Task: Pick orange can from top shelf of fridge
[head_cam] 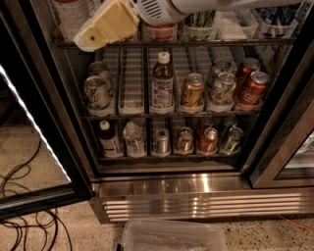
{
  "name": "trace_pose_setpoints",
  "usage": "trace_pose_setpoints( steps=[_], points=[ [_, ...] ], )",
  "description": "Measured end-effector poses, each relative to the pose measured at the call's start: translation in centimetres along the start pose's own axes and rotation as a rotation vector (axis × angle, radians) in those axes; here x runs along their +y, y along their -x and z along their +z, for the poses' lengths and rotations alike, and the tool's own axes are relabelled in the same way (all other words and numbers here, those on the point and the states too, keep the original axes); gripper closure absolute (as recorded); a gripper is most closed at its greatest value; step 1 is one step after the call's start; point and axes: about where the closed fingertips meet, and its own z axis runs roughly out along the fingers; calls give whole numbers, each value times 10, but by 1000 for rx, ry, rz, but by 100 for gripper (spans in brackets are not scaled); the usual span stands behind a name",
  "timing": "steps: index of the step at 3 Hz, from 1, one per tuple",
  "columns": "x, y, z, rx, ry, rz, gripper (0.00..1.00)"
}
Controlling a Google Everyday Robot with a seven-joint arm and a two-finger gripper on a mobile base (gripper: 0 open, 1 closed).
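Fridge (196, 186) w/ steel base and 3 racks of drinks in view. White arm (206, 4) comes in along the top edge from the right. Shelf (132, 115) w/ white lane dividers is the middle rack. Orange can (192, 90) stands upright on it, btwn a white-capped bottle (162, 83) on its left & a green-white can (222, 88) on its right. Claw (91, 37) hangs upper left, in front of the uppermost rack, pointing down-left, well apart from the orange can. Open or closed: can't tell.
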Motion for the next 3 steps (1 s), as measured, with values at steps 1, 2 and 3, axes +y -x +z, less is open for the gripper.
trace_pose_setpoints(
  steps=[1,2,3],
  points=[
    [5,11,-4,-20,4,-12,0],
    [34,21,4,-21,14,1,0],
    [74,26,12,-7,-31,6,0]
  ],
)
